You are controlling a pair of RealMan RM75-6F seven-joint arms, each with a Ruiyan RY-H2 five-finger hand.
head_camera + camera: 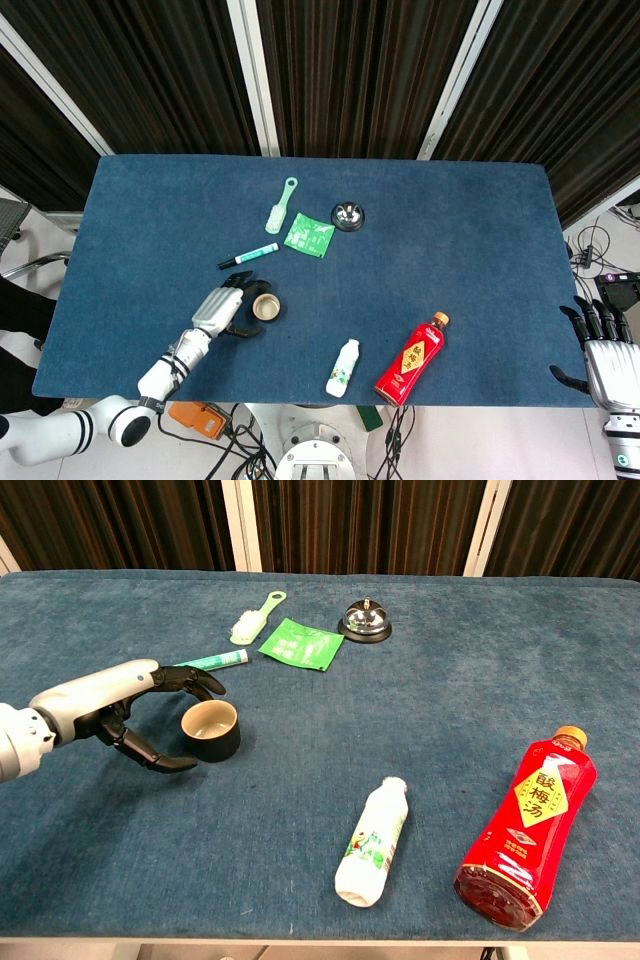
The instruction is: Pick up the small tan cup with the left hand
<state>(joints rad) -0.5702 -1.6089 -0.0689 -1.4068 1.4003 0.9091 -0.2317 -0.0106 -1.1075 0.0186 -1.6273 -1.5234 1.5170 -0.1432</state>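
The small tan cup (210, 729) (266, 306) stands upright on the blue table, dark outside and tan inside. My left hand (125, 713) (222, 312) lies just left of it, fingers apart. Its fingers (190, 682) arch behind the cup's far side and its thumb (160, 760) reaches along the near side. The cup sits in the gap between them and nothing grips it. My right hand (605, 350) hangs past the table's right front corner with fingers spread and nothing in it; the chest view does not show it.
A teal marker (205, 661) lies just behind the left hand. Further back are a green brush (256, 618), a green packet (300, 644) and a silver bell (365, 619). A small white bottle (373, 840) and a red drink bottle (527, 826) lie near the front edge.
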